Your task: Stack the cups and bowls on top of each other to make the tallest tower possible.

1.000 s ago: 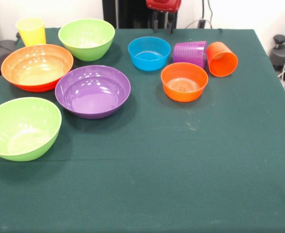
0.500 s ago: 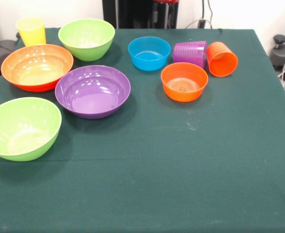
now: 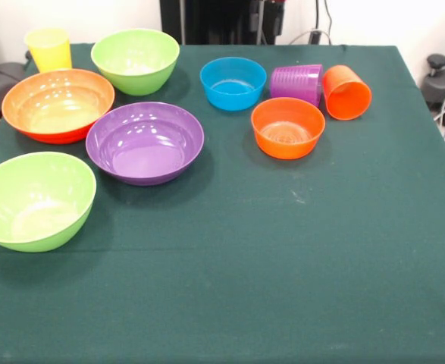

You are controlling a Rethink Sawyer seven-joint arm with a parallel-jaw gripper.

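We judge the bowls light, stiff and slippery, best pinched at the rim; the purple bowl sits left of the surface's centre, cups by the far edge. We cannot tell the gripper's opening.
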